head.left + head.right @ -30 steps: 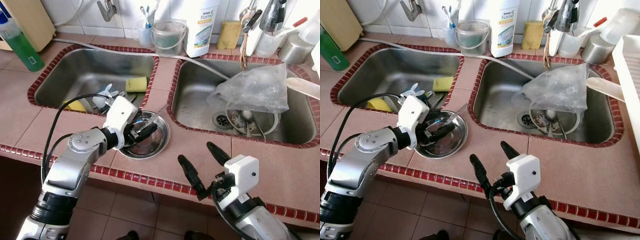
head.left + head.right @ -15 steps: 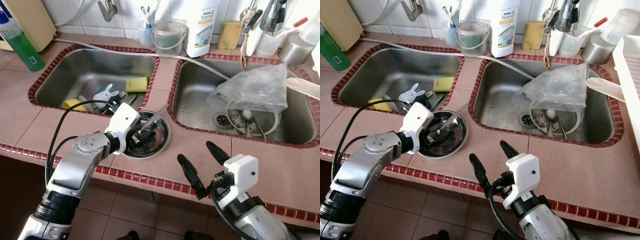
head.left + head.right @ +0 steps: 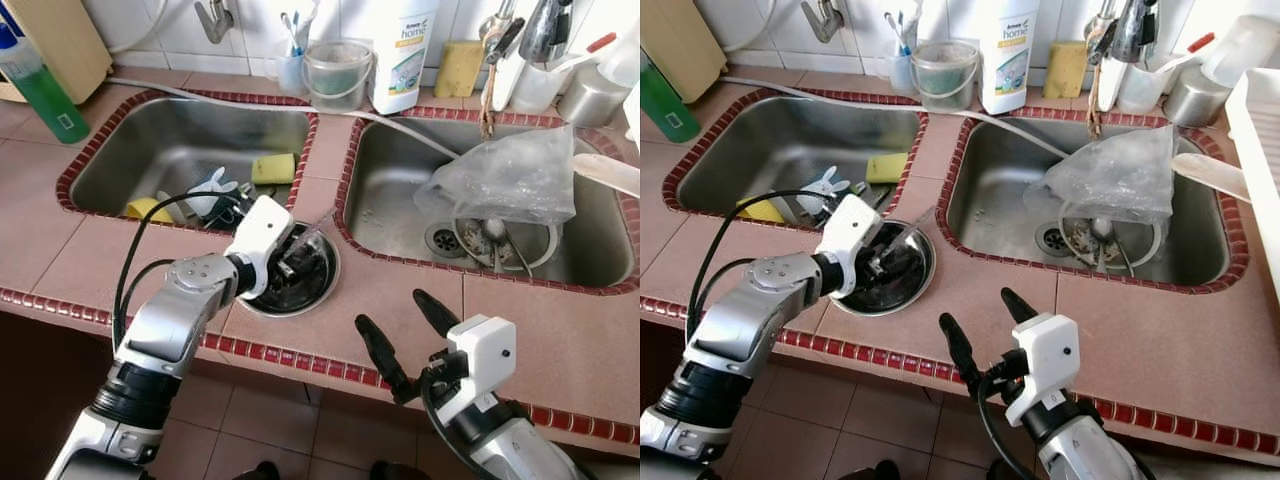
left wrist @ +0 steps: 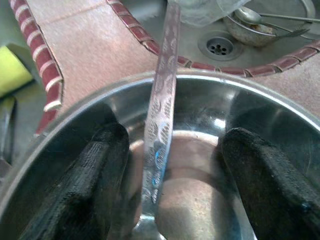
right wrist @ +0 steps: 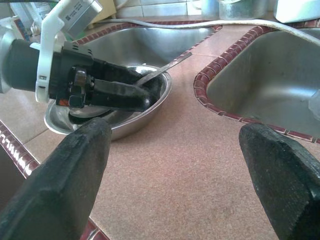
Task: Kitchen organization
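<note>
A round steel bowl (image 3: 326,284) sits on the tiled counter strip at the front, between the two sinks. A patterned metal utensil handle (image 4: 163,95) leans out of it over the far rim (image 3: 310,237). My left gripper (image 3: 288,266) reaches down into the bowl and is open; its black fingers (image 4: 97,172) stand on either side of the handle without clamping it. My right gripper (image 3: 392,311) hangs open over the counter's front edge, to the right of the bowl (image 5: 137,124), with nothing between its fingers (image 5: 75,172).
The left sink (image 3: 165,150) holds a yellow sponge (image 3: 272,168) and several dishes. The right sink (image 3: 395,215) holds a crumpled plastic bag (image 3: 515,180) over a bowl with spoons. Bottles, cups and a detergent bottle (image 3: 403,50) line the back wall. Bare counter lies right of the bowl.
My left arm has moved down, bringing the gripper deeper into the bowl around the handle. The right gripper has hardly moved.
</note>
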Robot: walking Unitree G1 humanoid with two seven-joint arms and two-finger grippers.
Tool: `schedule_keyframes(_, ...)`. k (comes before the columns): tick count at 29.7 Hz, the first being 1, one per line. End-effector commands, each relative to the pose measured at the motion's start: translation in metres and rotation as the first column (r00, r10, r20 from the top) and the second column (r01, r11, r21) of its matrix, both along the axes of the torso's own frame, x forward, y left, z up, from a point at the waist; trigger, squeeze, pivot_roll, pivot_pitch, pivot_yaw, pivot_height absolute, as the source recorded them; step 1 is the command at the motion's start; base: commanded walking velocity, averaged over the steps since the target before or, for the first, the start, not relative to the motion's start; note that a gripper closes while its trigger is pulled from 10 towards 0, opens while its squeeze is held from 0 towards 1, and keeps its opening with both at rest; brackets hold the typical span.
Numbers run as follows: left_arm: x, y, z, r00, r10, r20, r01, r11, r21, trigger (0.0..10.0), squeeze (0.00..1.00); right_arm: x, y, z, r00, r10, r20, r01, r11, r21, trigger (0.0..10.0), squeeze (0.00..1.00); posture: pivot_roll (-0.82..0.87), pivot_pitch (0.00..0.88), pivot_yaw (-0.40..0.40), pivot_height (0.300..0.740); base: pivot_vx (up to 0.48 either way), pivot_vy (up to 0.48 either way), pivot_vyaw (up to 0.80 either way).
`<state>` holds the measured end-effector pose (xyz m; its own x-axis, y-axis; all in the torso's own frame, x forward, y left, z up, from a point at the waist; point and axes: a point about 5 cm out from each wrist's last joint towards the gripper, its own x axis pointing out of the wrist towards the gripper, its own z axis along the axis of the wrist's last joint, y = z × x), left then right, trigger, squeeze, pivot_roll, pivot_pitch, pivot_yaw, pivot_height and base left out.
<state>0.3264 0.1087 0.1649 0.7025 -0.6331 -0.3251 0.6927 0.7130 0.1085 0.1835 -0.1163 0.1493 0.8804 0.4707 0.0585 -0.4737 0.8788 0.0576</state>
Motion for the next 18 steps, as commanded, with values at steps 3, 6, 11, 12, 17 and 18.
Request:
schedule_keyframes(3,0.0007,0.0008,-0.0018,0.999,-0.006,-0.033,0.006,1.000,-0.003,0.0,0.00,-0.0026,0.0011,0.0048,1.000,-0.004,0.016,0.004,1.000,0.000,10.0,0.00,-0.17,0.211,0.092,0.740,0.000,0.000,0.00)
schedule_keyframes(6,0.0012,0.0009,-0.0013,1.000,-0.003,-0.023,0.003,1.000,0.008,0.0,0.00,-0.0025,0.0010,0.0049,1.000,-0.005,0.017,0.005,1.000,0.000,10.0,0.00,-0.17,0.210,0.091,0.740,0.000,0.000,0.00)
schedule_keyframes(11,0.0017,0.0007,-0.0006,1.000,-0.005,-0.024,0.005,1.000,0.009,0.0,0.00,-0.0025,0.0008,0.0049,1.000,-0.006,0.017,0.006,1.000,0.001,10.0,0.00,-0.17,0.211,0.090,0.740,0.000,0.000,0.00)
schedule_keyframes(12,0.0019,0.0007,-0.0006,1.000,-0.006,-0.024,0.007,1.000,0.012,0.0,0.00,-0.0024,0.0007,0.0050,1.000,-0.007,0.017,0.007,1.000,0.000,10.0,0.00,-0.17,0.212,0.091,0.740,0.000,0.000,0.00)
schedule_keyframes(17,0.0022,0.0008,-0.0006,1.000,-0.008,-0.024,0.009,1.000,0.013,0.0,0.00,-0.0022,0.0009,0.0048,1.000,-0.009,0.018,0.009,1.000,0.001,10.0,0.00,-0.17,0.211,0.091,0.740,0.000,0.000,0.00)
schedule_keyframes(18,0.0023,0.0011,-0.0005,1.000,-0.006,-0.019,0.007,1.000,0.019,0.0,0.00,-0.0021,0.0009,0.0048,1.000,-0.009,0.018,0.009,1.000,0.000,10.0,0.00,-0.17,0.211,0.091,0.740,0.000,0.000,0.00)
